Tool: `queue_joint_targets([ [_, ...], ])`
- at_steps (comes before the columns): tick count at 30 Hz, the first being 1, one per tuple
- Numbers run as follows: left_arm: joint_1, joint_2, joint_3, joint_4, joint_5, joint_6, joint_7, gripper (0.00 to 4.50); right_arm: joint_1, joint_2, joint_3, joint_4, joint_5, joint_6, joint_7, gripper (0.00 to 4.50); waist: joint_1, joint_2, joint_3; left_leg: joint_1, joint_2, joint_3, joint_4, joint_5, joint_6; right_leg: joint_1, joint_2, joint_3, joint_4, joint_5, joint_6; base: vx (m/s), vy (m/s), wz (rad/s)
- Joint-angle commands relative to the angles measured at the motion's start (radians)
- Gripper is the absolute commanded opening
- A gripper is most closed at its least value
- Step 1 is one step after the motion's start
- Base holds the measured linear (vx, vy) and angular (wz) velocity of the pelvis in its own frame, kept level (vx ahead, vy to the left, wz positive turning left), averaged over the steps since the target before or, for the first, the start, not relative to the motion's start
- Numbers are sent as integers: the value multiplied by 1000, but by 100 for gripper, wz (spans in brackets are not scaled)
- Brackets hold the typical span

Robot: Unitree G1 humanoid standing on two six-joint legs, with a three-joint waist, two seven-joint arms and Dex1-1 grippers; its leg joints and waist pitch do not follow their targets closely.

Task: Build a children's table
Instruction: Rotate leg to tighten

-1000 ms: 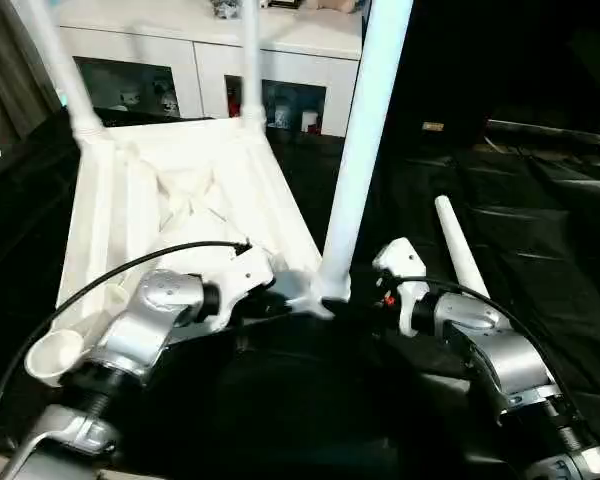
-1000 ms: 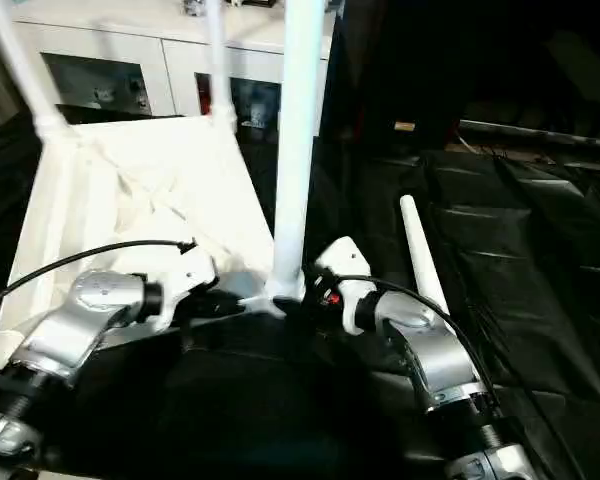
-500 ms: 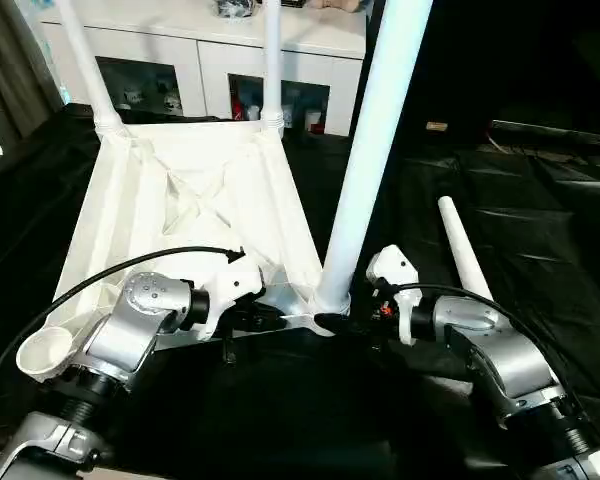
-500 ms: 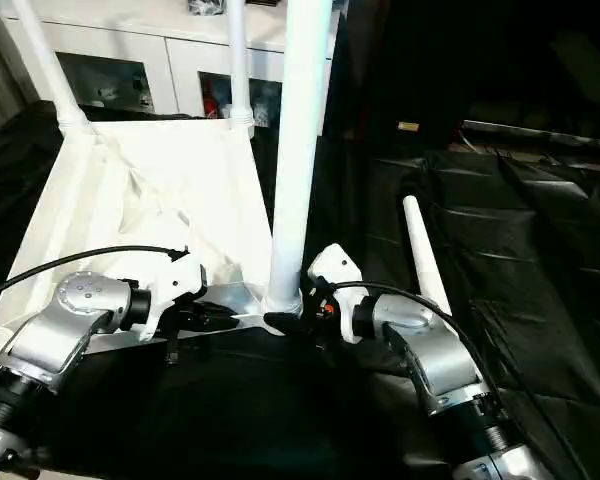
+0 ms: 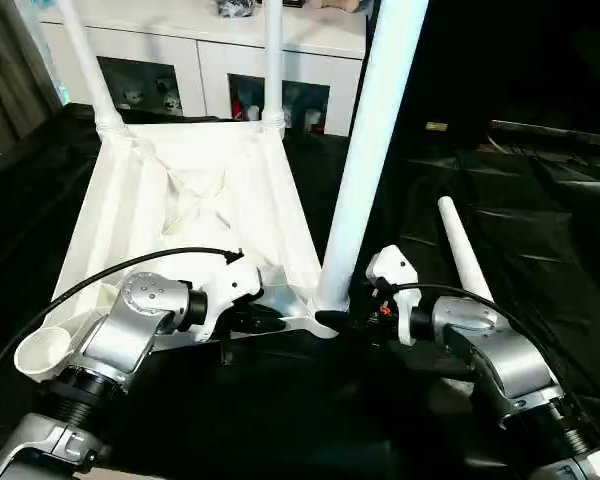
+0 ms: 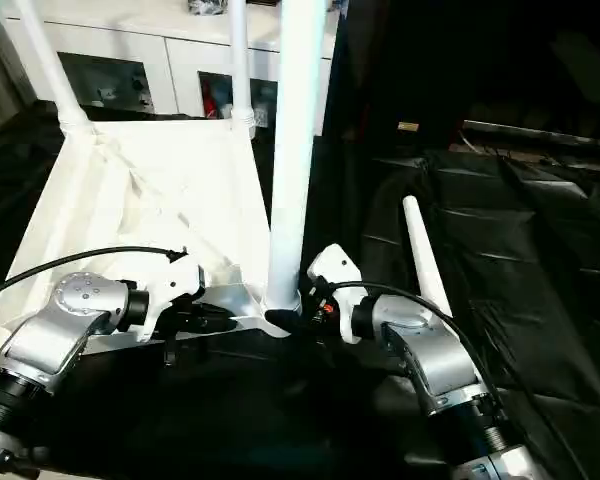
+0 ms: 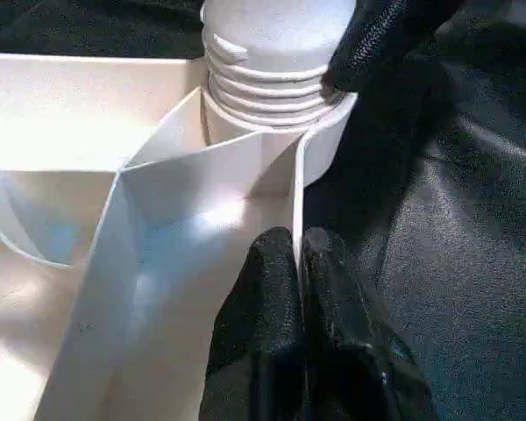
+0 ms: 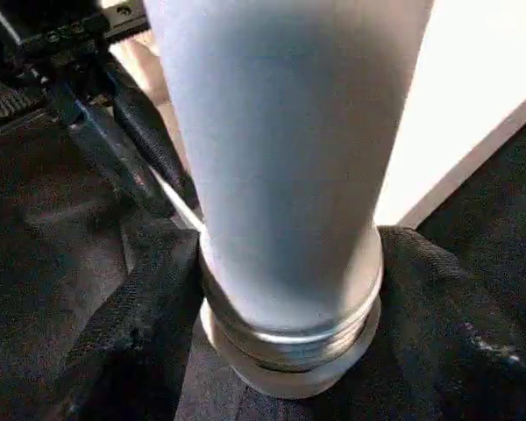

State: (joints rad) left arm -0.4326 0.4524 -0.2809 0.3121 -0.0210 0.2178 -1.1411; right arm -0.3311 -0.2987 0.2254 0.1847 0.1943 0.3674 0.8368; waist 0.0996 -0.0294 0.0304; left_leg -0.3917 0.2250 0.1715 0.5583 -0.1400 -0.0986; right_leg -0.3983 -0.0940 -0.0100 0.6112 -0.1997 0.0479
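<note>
Main risk we see: the leg (image 5: 365, 160) now being fitted could cross-thread or tip in its corner socket (image 7: 320, 145), since several thread rings are exposed above the socket rim in the left wrist view and the long shaft rises high above the grip point; a sideways push from the right gripper (image 8: 285, 289) would lever it over. A second risk is the tabletop (image 5: 180, 200) sliding or lifting on the black cloth (image 5: 540, 230) if the left gripper (image 7: 298, 263) loses its thin pinch. State of the tools: left gripper closed on the tabletop's rim wall just beside the socket, fingers (image 7: 263, 289) pressed together with the wall edge between them; right gripper with its black fingers (image 8: 140, 324) set on either side of the leg's base, touching it, gripping the leg just above the socket. The tabletop lies upside down, ribbed underside up, reaching away from both grippers toward the white cabinet (image 5: 210, 60). Two far legs (image 5: 88, 70) stand upright in the far corners. One loose leg (image 5: 462, 250) lies on the cloth beyond the right gripper, well apart from the tabletop. The near socket (image 5: 42, 352) outside the left arm is unfilled. All parts are plain white plastic.
</note>
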Motion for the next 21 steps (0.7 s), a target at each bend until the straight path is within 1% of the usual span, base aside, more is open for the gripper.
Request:
queue_joint_targets([
  [1, -14, -67, -23, 50, 40, 9, 110, 0, -5, 63, -44, 77, -3, -7, -125, 272, -4, -1, -49, 24, -9, 17, -60, -292, -20, 25, -15, 7, -72, -180, -178, 0, 0, 0],
  [2, -25, -92, -27, 69, 57, 22, 154, 0, -13, 95, -63, 109, -9, -9, -186, 272, -5, 1, -48, 25, -9, 17, -62, -309, -29, 22, -16, 8, -75, -210, -174, 0, 0, 0],
  [3, -31, -104, -30, 78, 65, 29, 174, 0, -17, 111, -72, 124, -12, -10, -216, 272, -8, 0, -46, 27, -10, 15, -64, -333, -37, 21, -17, 7, -79, -250, -167, 0, 0, 0],
  [4, -43, -131, -32, 94, 74, 41, 210, 0, -26, 143, -90, 149, -16, -11, -277, 272, -14, -2, -46, 27, -11, 10, -68, -376, -57, 21, -20, 6, -85, -341, -141, 0, 0, 0],
  [5, -51, -148, -33, 104, 79, 49, 232, 0, -32, 163, -101, 163, -18, -12, -314, 272, -13, -3, -47, 27, -10, 8, -68, -382, -60, 22, -20, 4, -87, -354, -134, 0, 0, 0],
  [6, -82, -211, -30, 137, 86, 82, 302, 0, -54, 219, -130, 206, -18, -17, -411, 272, -16, -2, -44, 29, -11, 9, -68, -400, -59, 15, -20, 6, -91, -377, -125, 0, 0, 0],
  [7, -88, -222, -30, 143, 87, 88, 314, 0, -58, 229, -134, 214, -20, -19, -429, 272, -18, -2, -44, 32, -12, 8, -68, -422, -63, 11, -20, 6, -95, -407, -119, 0, 0, 0],
  [8, -99, -245, -31, 155, 90, 100, 338, 0, -66, 248, -142, 229, -22, -23, -463, 272, -17, -2, -45, 33, -13, 5, -68, -428, -64, 12, -22, 5, -96, -420, -116, 0, 0, 0],
  [9, -116, -274, -35, 178, 100, 109, 374, 0, -82, 273, -150, 257, -29, -28, -512, 272, -18, -3, -46, 30, -13, 5, -69, -423, -64, 15, -21, 4, -96, -419, -112, 0, 0, 0],
  [10, -127, -293, -42, 193, 108, 113, 392, 0, -95, 290, -149, 279, -39, -39, -541, 272, -19, -1, -46, 27, -14, 3, -70, -420, -69, 16, -19, 3, -97, -408, -104, 0, 0, 0],
  [11, -136, -309, -45, 208, 115, 114, 411, 0, -108, 303, -143, 299, -53, -56, -559, 272, -19, 2, -47, 29, -14, 3, -69, -423, -68, 14, -19, 3, -97, -400, -104, 0, 0, 0],
  [12, -145, -324, -50, 222, 124, 111, 419, 0, -123, 316, -135, 321, -70, -76, -571, 272, -19, -1, -47, 30, -15, 5, -67, -426, -63, 11, -18, 4, -99, -390, -104, 0, 0, 0],
  [13, -150, -333, -54, 231, 132, 101, 416, 0, -135, 327, -127, 340, -85, -101, -569, 272, -18, -1, -48, 30, -15, 6, -66, -424, -58, 11, -18, 4, -100, -383, -106, 0, 0, 0],
  [14, -151, -335, -55, 233, 134, 100, 416, 0, -137, 329, -126, 344, -87, -106, -569, 272, -19, -1, -47, 28, -15, 5, -67, -423, -55, 12, -18, 4, -100, -380, -106, 0, 0, 0],
  [15, -151, -335, -55, 233, 135, 97, 415, 0, -139, 330, -125, 347, -89, -113, -567, 272, -18, 1, -47, 28, -15, 5, -68, -419, -53, 13, -16, 4, -99, -366, -107, 0, 0, 0],
  [16, -143, -319, -64, 217, 137, 75, 391, 0, -137, 329, -126, 340, -79, -138, -536, 272, -17, 0, -48, 27, -14, 6, -67, -418, -48, 14, -16, 4, -98, -350, -111, 0, 0, 0],
  [17, -143, -319, -64, 217, 137, 75, 391, 0, -137, 329, -126, 340, -79, -138, -536, 272, -17, 0, -48, 26, -14, 6, -67, -414, -45, 15, -16, 4, -97, -343, -112, 0, 0, 0],
  [18, -141, -313, -64, 215, 138, 70, 387, 0, -138, 330, -132, 339, -73, -149, -529, 307, -17, -1, -48, 25, -14, 7, -67, -405, -42, 16, -14, 4, -95, -326, -116, 0, 0, 0],
  [19, -136, -304, -60, 210, 135, 71, 380, 0, -136, 323, -137, 333, -65, -154, -513, 328, -17, 0, -49, 26, -14, 7, -67, -401, -40, 16, -14, 4, -94, -315, -121, 0, 0, 0],
  [20, -136, -304, -60, 210, 135, 71, 380, 0, -136, 323, -137, 333, -65, -154, -513, 328, -17, -1, -49, 24, -14, 7, -67, -396, -38, 18, -14, 4, -93, -309, -122, 0, 0, 0],
  [21, -131, -295, -56, 207, 133, 70, 374, 0, -136, 317, -144, 327, -58, -161, -499, 344, -16, 0, -49, 24, -13, 8, -68, -392, -37, 18, -15, 4, -93, -306, -125, 0, 0, 0],
])
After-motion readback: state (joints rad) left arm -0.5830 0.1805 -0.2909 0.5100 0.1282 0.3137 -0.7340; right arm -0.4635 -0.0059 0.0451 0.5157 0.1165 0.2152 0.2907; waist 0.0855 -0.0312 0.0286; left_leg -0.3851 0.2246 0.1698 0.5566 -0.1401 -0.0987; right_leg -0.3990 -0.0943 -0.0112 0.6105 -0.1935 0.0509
